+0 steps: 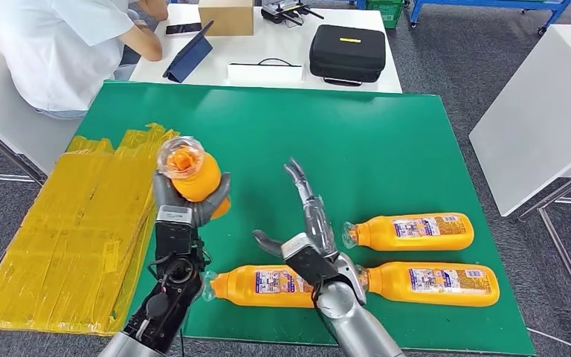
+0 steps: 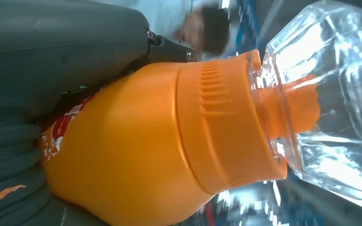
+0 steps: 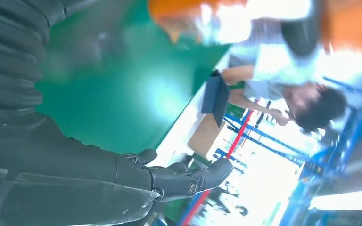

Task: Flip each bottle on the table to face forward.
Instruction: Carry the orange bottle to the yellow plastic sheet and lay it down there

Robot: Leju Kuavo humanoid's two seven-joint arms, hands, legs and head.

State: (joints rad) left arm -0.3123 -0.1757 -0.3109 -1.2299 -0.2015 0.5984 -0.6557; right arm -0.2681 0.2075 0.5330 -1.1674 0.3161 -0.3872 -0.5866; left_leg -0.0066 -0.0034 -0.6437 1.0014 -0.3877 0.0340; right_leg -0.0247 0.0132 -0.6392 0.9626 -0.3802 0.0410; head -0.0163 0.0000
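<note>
You are looking at an orange plastic bottle raised above the green table mat, gripped around its body by the robot's left hand, with the grey fingers wrapped around its lower part and the clear faceted cap tilted toward the camera. In the left wrist view the same bottle shows a smooth glossy body, a ribbed orange collar and a glassy, angular cap; only a sliver of its red and white label shows past the hand. Three more orange bottles lie on their sides on the mat with labels up: one to the right, one nearer the table's front edge, and one partly hidden behind the right hand. That hand hovers above the mat, empty, with fingers stretched out and thumb apart. Crinkled yellow sheeting lies along the mat's left side. Beyond, a person in a white shirt sits at a white table that carries a black case.
</note>
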